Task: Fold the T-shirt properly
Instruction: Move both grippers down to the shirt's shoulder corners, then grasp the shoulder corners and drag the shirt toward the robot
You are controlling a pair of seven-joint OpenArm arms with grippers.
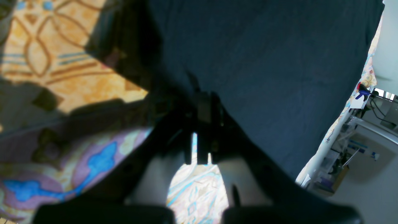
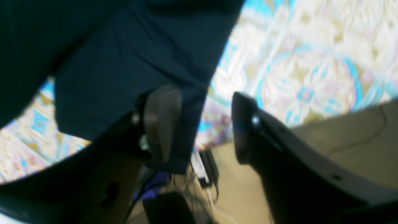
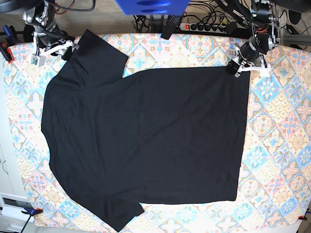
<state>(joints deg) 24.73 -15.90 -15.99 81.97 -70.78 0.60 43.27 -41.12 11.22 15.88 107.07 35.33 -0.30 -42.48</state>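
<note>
The black T-shirt (image 3: 146,141) lies spread flat on the patterned table (image 3: 282,145), neck side to the left. At the far right corner of the shirt's hem, my left gripper (image 3: 236,67) is shut, with dark cloth (image 1: 264,62) pinched at the tips of its closed fingers (image 1: 202,109). Over at the far sleeve (image 3: 97,48) on the left, my right gripper (image 3: 68,48) stands open. In its wrist view the sleeve edge (image 2: 124,77) lies against one finger (image 2: 161,121), and the other finger (image 2: 245,127) stands apart from the cloth.
A power strip (image 3: 197,26) and cables lie behind the table's far edge. A blue object (image 3: 150,6) hangs at the top of the base view. Clamps (image 3: 6,48) grip the table's left edge. A shelf and floor (image 1: 357,149) lie beyond the edge.
</note>
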